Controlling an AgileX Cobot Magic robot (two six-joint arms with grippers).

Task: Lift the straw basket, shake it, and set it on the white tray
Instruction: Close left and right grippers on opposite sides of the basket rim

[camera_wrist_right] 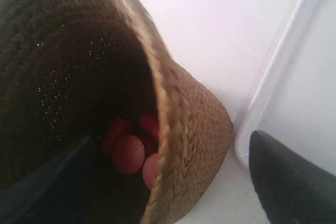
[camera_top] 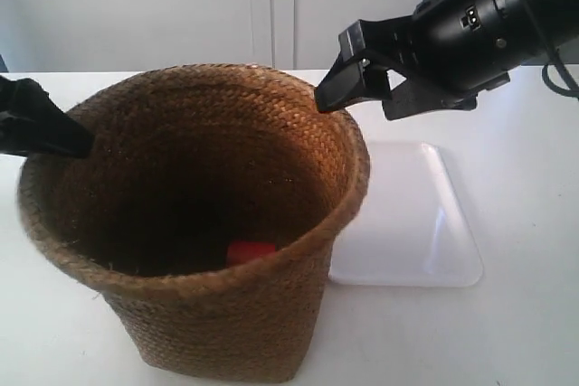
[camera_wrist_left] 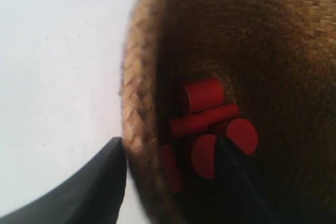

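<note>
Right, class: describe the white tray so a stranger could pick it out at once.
Start at the big brown straw basket. Beside it, toward the exterior view's right, the white tray lies on the table: shallow, glossy, round-cornered, unlike the woven basket.

Rough, matt woven fibre, braided rim: straw basket (camera_top: 208, 314). Smooth glossy plastic: white tray (camera_top: 425, 223). Smooth, matt: red cylinders (camera_wrist_left: 202, 94) inside basket. Black, matt, plastic-looking: left gripper fingers (camera_wrist_left: 100, 187). Smooth white, faint sheen: tabletop (camera_top: 525, 332).

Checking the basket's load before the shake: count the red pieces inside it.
5 red cylinders show in the straw basket, on its floor: two lying sideways, two end-on, one against the wall. Others may be hidden.
</note>
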